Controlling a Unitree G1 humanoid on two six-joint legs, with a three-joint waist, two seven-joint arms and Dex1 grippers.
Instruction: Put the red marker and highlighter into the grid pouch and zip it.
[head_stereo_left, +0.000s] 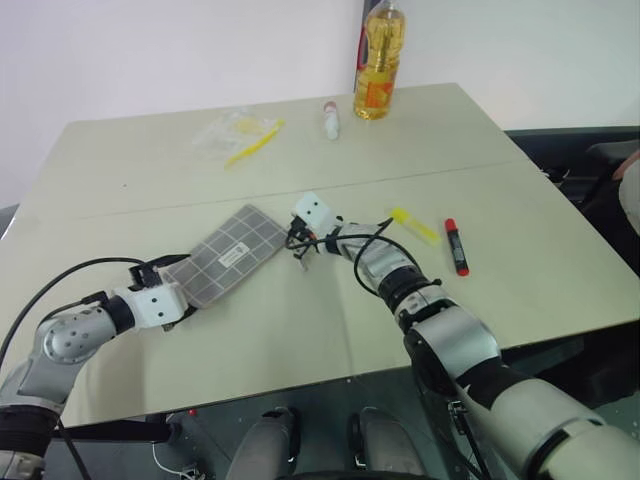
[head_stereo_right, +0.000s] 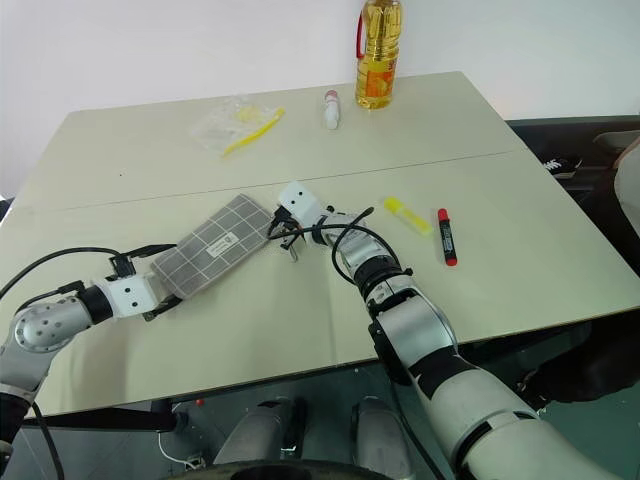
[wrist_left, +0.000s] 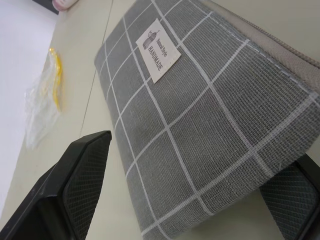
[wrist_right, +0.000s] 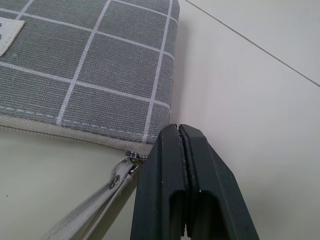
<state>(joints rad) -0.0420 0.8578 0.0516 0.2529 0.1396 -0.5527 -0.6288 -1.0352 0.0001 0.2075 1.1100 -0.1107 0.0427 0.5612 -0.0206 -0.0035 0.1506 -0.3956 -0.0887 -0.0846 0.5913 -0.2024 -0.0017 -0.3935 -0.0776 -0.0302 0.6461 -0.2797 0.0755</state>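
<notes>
The grid pouch (head_stereo_left: 235, 252) lies flat at mid-table, its white label (wrist_left: 161, 49) facing up. My left gripper (head_stereo_left: 190, 290) is open, one finger on either side of the pouch's near end; one finger (wrist_left: 75, 180) stands clear of the fabric. My right gripper (wrist_right: 179, 131) is shut with nothing between its fingers, right beside the pouch's far right corner. The metal zipper pull (wrist_right: 131, 156) and its grey strap (wrist_right: 95, 205) lie next to those fingertips. To the right of my right arm, the highlighter (head_stereo_left: 415, 226) and the red marker (head_stereo_left: 456, 246) rest on the table.
At the table's far edge stands an oil bottle (head_stereo_left: 378, 60), with a white tube with a red cap (head_stereo_left: 329, 118) next to it. A crumpled clear bag with a long yellow stick (head_stereo_left: 235, 135) lies at the back left. A seam (head_stereo_left: 150, 205) crosses the tabletop.
</notes>
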